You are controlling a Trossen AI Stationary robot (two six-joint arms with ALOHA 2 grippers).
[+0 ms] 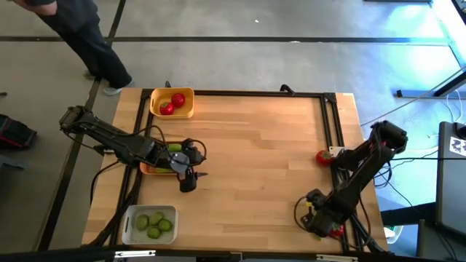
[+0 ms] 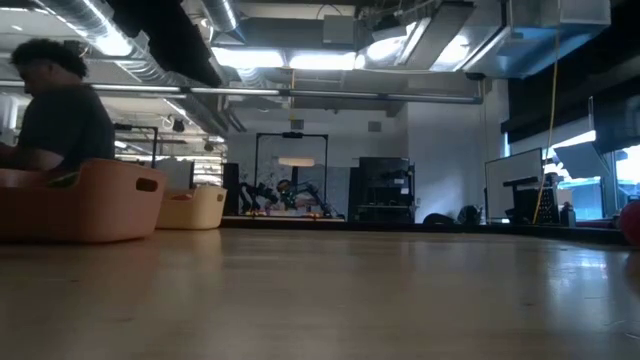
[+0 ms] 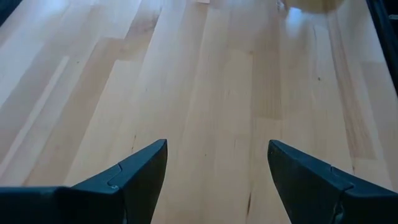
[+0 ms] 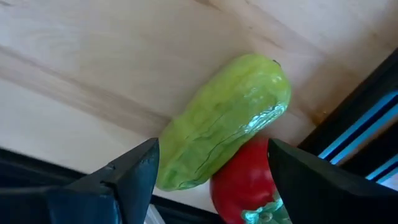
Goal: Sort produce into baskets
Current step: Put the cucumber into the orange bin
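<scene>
Close by the desk (image 1: 255, 145) corner, a glossy green cucumber (image 4: 224, 121) leans on a red tomato (image 4: 245, 180), right gripper (image 4: 211, 165) jaws wide around them; left gripper (image 3: 217, 165) jaws wide, empty, beside the orange basket (image 1: 149, 169)

The right gripper (image 4: 211, 171) is just above a cucumber (image 4: 227, 118) that leans on a tomato (image 4: 245, 180), both between its fingers. The left gripper (image 1: 191, 175) is beside a basket (image 1: 156, 169); another tomato (image 1: 323, 156) lies well apart.
</scene>
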